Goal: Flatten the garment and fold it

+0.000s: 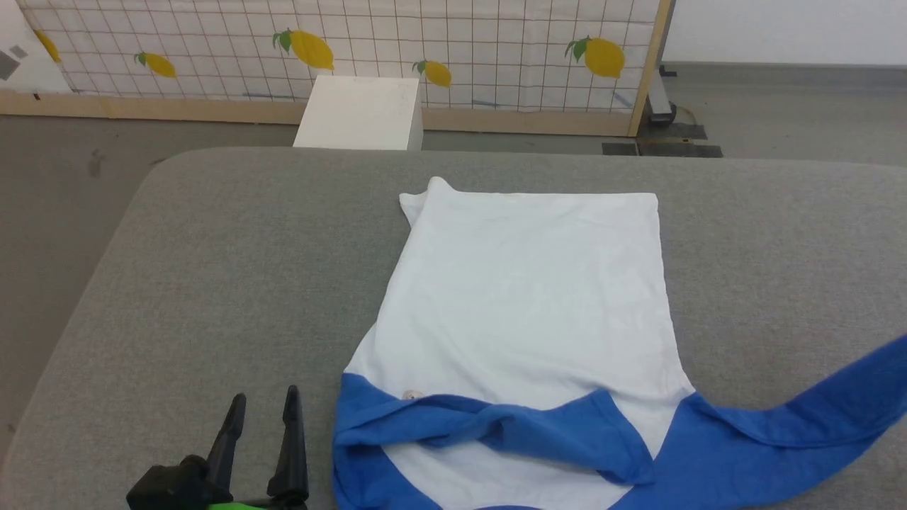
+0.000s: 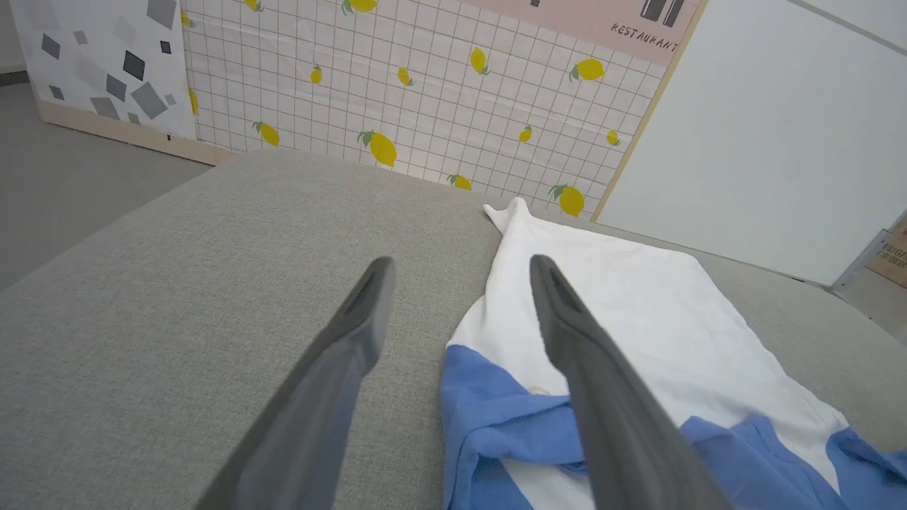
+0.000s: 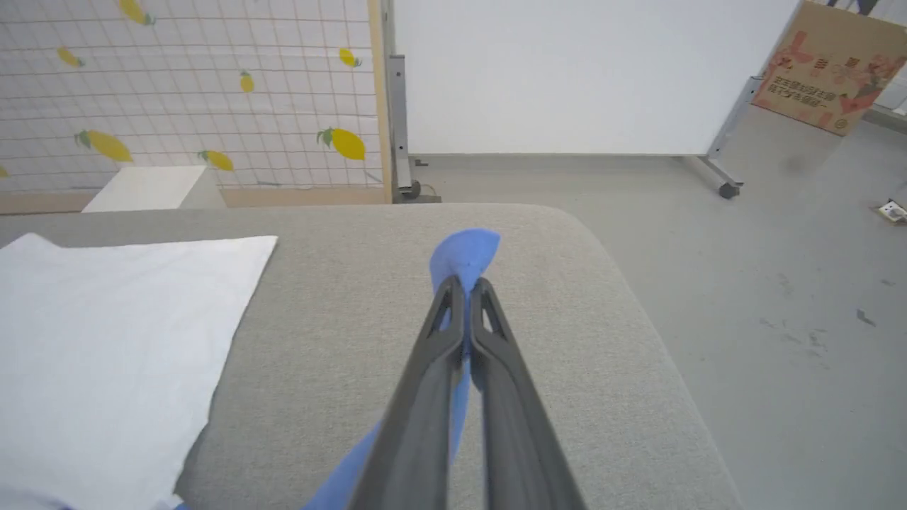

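Observation:
The garment [image 1: 528,297], a white T-shirt with royal-blue sleeves, lies on the grey padded table [image 1: 212,269], hem toward the far edge. One blue sleeve lies folded across the chest [image 1: 496,425]. The other blue sleeve [image 1: 815,411] stretches out to the right, lifted off the table. My right gripper [image 3: 465,285] is shut on that sleeve's end [image 3: 464,251]. My left gripper [image 1: 263,407] stands open just left of the shirt's shoulder, nothing between its fingers [image 2: 365,304]. A tiny beige patch [image 1: 411,394] shows near the left shoulder.
A white box [image 1: 361,112] stands on the floor beyond the table's far edge, before a lemon-patterned grid panel [image 1: 340,49]. The table's right edge [image 3: 638,297] drops to grey floor. A cardboard box [image 3: 829,67] sits far right.

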You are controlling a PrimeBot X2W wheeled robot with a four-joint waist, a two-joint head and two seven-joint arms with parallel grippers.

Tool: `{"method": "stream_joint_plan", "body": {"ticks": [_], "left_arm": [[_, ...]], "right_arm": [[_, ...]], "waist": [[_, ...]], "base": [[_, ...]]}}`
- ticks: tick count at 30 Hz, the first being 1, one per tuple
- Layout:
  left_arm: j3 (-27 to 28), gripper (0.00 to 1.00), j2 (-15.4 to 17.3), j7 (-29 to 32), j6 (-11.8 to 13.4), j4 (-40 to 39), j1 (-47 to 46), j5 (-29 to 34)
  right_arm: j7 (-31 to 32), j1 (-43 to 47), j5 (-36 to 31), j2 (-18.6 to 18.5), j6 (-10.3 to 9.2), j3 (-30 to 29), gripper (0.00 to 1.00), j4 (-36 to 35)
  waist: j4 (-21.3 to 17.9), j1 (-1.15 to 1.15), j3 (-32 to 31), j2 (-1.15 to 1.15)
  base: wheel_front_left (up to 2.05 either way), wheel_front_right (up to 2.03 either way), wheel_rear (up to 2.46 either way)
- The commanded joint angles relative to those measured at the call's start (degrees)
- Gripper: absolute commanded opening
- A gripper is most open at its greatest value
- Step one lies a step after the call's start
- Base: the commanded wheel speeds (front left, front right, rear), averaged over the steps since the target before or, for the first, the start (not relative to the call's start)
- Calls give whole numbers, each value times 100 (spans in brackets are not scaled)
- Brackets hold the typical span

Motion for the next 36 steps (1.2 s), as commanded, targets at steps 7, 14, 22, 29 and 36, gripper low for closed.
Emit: {"method": "stream_joint_plan", "body": {"ticks": [7,14,22,29,36], "left_arm": [[29,100,21,-37,59,-83,34,-20],[0,100,33,-26,92,-147,-27,9],[-67,100,-20,-50,77,-91,-154,-10],[-124,100,-83,-104,32,19,-276,-37],[-205,100,-146,-153,-40,171,-403,-61]], "right_arm": [[386,-150,206,292,-8,1258,0,-1006],[751,-446,406,512,-8,2882,0,-1579],[804,-1023,615,629,-8,4783,0,-1408],[454,-1708,638,685,-8,6133,0,-721],[-54,-2168,519,921,-8,6935,0,529]], "waist": [[111,0,102,0],[244,0,207,0],[458,0,336,0],[715,0,490,0],[1013,0,578,0]], "base": [[0,0,0],[0,0,0],[0,0,0],[0,0,0],[0,0,0]]}}
